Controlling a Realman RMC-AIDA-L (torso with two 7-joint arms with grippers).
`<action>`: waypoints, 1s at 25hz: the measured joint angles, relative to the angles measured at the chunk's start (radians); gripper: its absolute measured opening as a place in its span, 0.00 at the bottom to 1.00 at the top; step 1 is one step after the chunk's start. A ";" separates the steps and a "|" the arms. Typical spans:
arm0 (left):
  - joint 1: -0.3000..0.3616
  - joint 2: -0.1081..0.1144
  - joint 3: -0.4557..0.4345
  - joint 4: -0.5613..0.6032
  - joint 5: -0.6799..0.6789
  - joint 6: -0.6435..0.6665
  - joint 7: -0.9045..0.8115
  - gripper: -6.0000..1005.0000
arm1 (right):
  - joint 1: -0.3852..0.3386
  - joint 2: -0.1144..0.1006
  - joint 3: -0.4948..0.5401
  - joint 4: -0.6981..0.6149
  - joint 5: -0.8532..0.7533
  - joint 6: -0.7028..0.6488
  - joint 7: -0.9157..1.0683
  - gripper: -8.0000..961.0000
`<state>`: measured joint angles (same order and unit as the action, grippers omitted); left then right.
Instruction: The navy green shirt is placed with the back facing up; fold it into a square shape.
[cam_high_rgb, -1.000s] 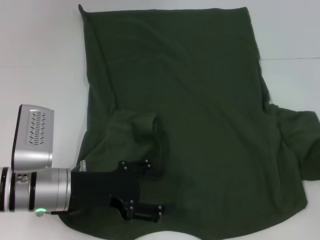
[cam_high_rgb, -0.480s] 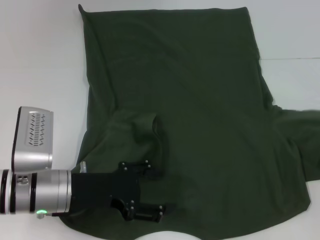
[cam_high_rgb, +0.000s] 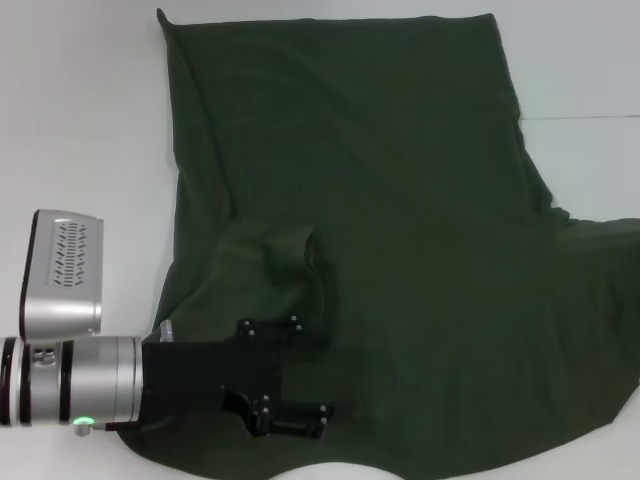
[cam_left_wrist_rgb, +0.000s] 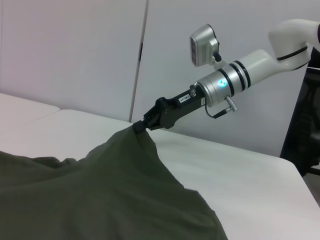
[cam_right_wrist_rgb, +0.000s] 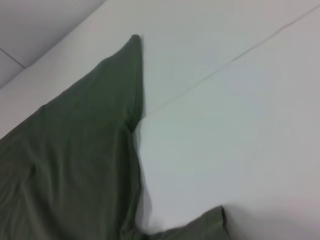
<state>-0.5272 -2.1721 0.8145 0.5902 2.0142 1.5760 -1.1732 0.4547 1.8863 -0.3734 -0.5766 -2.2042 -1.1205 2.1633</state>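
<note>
The navy green shirt (cam_high_rgb: 380, 220) lies spread on the white table (cam_high_rgb: 80, 120), plain side up, with its hem at the far end. Its left sleeve is folded inward onto the body. My left gripper (cam_high_rgb: 312, 375) hovers over that folded sleeve near the front edge, fingers apart and open. In the left wrist view my right gripper (cam_left_wrist_rgb: 139, 127) is shut on a raised peak of the shirt (cam_left_wrist_rgb: 75, 195), pulling the right sleeve up and outward. This gripper is outside the head view. The right wrist view shows a broad stretch of the shirt with a pointed corner, and another flap of it at the bottom.
A seam line (cam_high_rgb: 580, 118) crosses the table top on the right. Bare white table lies left of the shirt and at the far right. A pale wall (cam_left_wrist_rgb: 75, 50) stands behind the table.
The shirt's right sleeve and lower right edge have been drawn farther right, now running past the picture's edge. The left arm has barely moved.
</note>
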 joint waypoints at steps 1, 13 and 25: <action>0.000 0.000 0.000 0.000 -0.002 0.000 0.000 0.87 | 0.003 0.000 0.000 -0.002 0.000 0.000 -0.003 0.02; -0.002 0.000 0.000 -0.014 -0.005 0.008 -0.010 0.87 | 0.034 -0.002 -0.005 -0.007 0.000 -0.070 -0.049 0.02; -0.006 0.001 0.000 -0.014 -0.017 0.009 -0.027 0.87 | 0.092 0.012 -0.034 -0.038 0.000 -0.289 -0.057 0.02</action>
<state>-0.5334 -2.1707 0.8146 0.5767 1.9971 1.5850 -1.1997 0.5465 1.8979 -0.4074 -0.6148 -2.2040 -1.4097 2.1065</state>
